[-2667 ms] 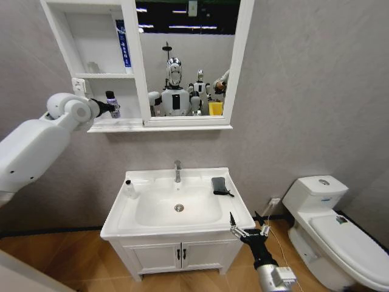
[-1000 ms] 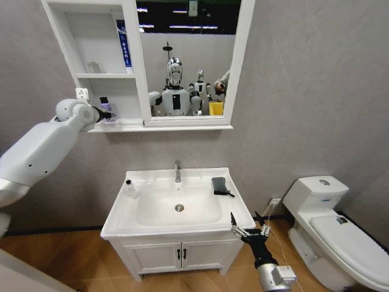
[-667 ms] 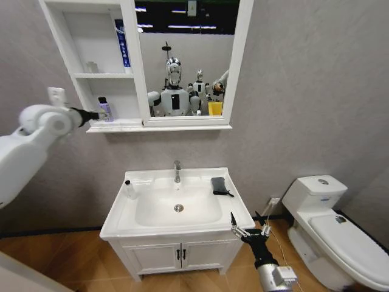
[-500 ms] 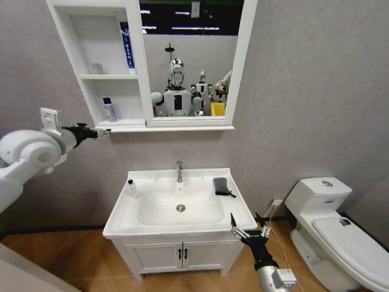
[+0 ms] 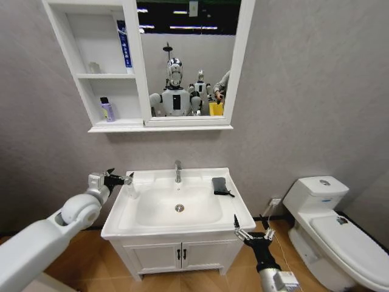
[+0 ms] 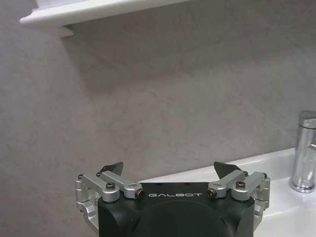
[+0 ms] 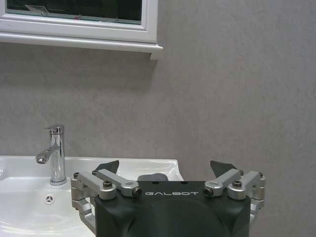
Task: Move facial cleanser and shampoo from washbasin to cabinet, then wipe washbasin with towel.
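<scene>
Head view: we see one purple bottle already on the cabinet, our left tool open beside the white bottle on the washbasin; the towel lies untouched. Left wrist view: our fingers are spread, empty. Right wrist view: our right tool is held level and open in front of the washbasin's right side.

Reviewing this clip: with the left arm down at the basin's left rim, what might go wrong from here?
1. The open left claw is right beside the small white bottle on the washbasin rim; a misjudged close might tip it into the bowl.
2. The tap stands close behind, so a wide swing could clip it.
3. The cabinet shelf already holds a purple bottle; a second placement could knock it.
</scene>
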You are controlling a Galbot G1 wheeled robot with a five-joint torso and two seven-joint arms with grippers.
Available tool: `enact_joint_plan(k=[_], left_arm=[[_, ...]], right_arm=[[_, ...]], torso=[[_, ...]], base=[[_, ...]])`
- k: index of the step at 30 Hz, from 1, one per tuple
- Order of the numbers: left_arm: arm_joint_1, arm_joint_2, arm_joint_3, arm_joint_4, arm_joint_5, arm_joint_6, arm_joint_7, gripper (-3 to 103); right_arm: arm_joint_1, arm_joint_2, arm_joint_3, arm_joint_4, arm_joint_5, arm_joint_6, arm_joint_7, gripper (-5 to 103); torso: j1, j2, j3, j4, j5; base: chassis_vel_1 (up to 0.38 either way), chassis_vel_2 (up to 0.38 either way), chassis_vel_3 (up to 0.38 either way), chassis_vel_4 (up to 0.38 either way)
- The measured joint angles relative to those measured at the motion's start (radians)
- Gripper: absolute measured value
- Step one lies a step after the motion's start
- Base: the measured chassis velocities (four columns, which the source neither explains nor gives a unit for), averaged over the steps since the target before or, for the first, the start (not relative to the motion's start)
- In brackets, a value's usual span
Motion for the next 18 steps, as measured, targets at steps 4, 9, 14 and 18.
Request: enact_joint_plan(k=[4,9,14,18], left_arm=[[0.016,-0.063,-0.003,0.071,0.038,-0.028,0.012,100],[0.036,-0.123,0.007,0.145,0.108,-0.06,0.044,100],[0.056,-0.153,0.008,0.168,0.122,-0.064,0.054,100],[0.049,-0.189,0.034,0.189,0.126,-0.063,0.059,100]], right_arm=[[0.004,-0.007,0.003,-0.014,0.002,0.0,0.002,100],[0.002,-0.01,0.005,-0.02,0.003,0.0,0.003,100],[0.003,-0.013,0.006,-0.026,0.003,-0.002,0.003,100],[0.004,-0.013,0.005,-0.033,0.003,-0.003,0.003,100]], torso=[[0.0,0.0,0.0,0.0,0.0003],[0.0,0.0,0.0,-0.0003,0.0002],[0.0,0.0,0.0,0.0,0.0002],[0.0,0.0,0.0,0.0,0.0001]], base=[[0.0,0.0,0.0,0.0],[0.0,0.0,0.0,0.0],[0.0,0.0,0.0,0.0],[0.0,0.0,0.0,0.0]])
